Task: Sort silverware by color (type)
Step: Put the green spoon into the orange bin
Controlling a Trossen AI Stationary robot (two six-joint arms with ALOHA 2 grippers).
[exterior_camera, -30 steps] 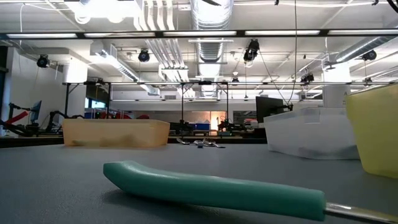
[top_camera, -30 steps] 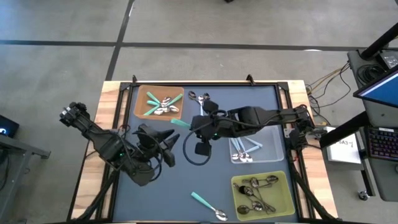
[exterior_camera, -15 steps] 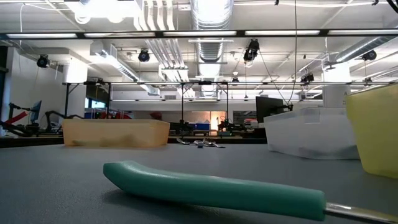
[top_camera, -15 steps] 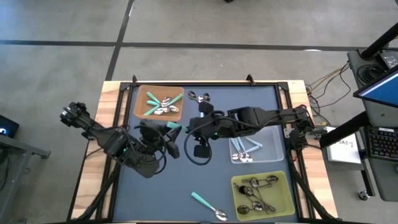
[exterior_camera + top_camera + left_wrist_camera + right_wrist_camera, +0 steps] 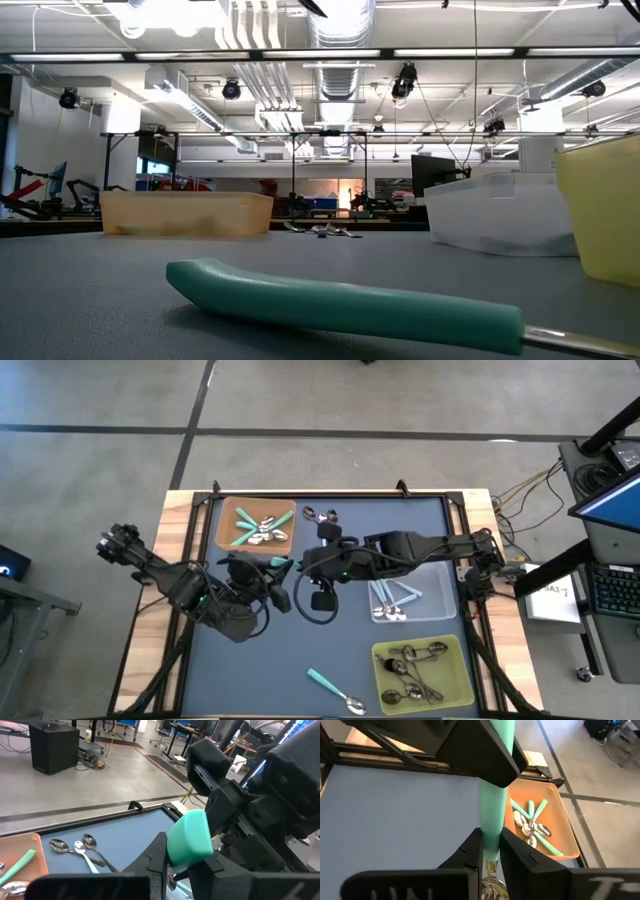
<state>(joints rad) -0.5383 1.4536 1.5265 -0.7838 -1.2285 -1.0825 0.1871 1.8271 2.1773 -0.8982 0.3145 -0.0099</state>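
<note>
Near the middle of the dark surface (image 5: 250,670), the two arms meet over one teal spoon (image 5: 283,564). The right tool (image 5: 308,564) grips it low on the handle, near the metal neck, as the right wrist view shows, with the handle (image 5: 496,780) running up between its fingers (image 5: 470,851). The left tool (image 5: 272,572) has its fingers either side of the handle's free end (image 5: 189,838); whether they press on it I cannot tell. Behind the arms, the orange tray (image 5: 228,541) holds several teal spoons. Just beside that tray, three loose spoons (image 5: 320,517) lie on the surface near the far edge. The clear tray (image 5: 436,584) under the right arm holds light-blue spoons (image 5: 388,600), and the yellow-green tray (image 5: 456,682) at the near right holds plain metal spoons (image 5: 412,664). Another teal spoon (image 5: 335,691) lies alone near the front edge, its handle (image 5: 340,303) filling the low view.
</note>
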